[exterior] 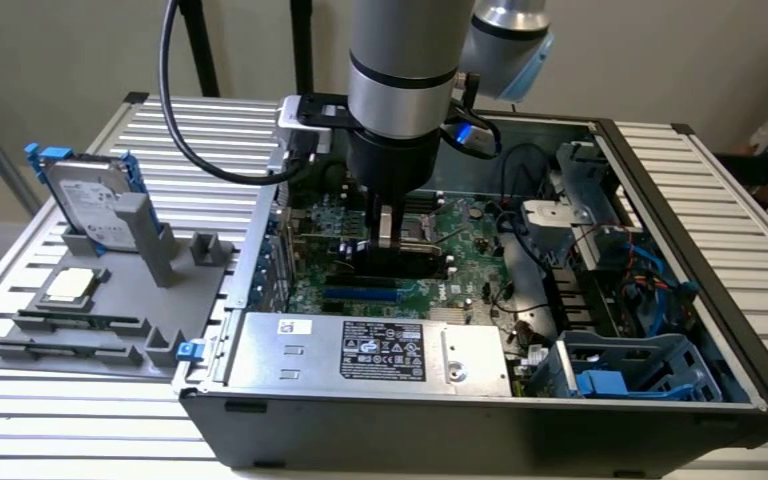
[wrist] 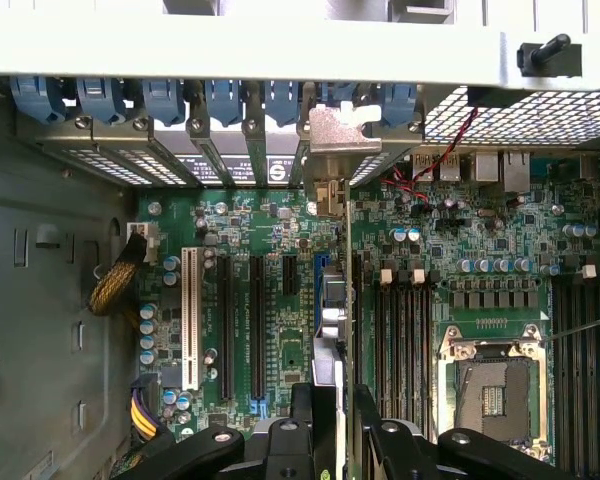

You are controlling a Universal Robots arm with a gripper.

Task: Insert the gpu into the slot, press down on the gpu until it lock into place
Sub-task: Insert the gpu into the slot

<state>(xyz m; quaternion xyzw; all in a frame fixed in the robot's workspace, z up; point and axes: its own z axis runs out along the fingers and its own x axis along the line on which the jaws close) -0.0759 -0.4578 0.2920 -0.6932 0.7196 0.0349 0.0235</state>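
The gpu [wrist: 346, 290] stands on edge on the motherboard [wrist: 280, 215]. Its long axis runs from the rear bracket [wrist: 338, 135] toward the claw [wrist: 342, 425], whose jaws stand apart astride its top edge. Empty slots [wrist: 224, 320] flank one side, memory slots [wrist: 400, 330] the other, and the cpu socket [wrist: 492, 385] lies beyond.

1. Gripper [wrist: 338, 400]: two black fingers standing apart, with the gpu [wrist: 347, 290] running edge-on right between them.
2. The gpu stands on its edge over the green motherboard [wrist: 280, 230], and its silver bracket [wrist: 332, 135] sits up in the row of blue clips [wrist: 163, 100].
3. On one side of the card there are long black slots [wrist: 223, 325] and a white slot [wrist: 189, 318]. On the other side are the memory slots [wrist: 400, 330] and an open CPU socket [wrist: 492, 388].
4. Honestly can't tell if it's fully seated.
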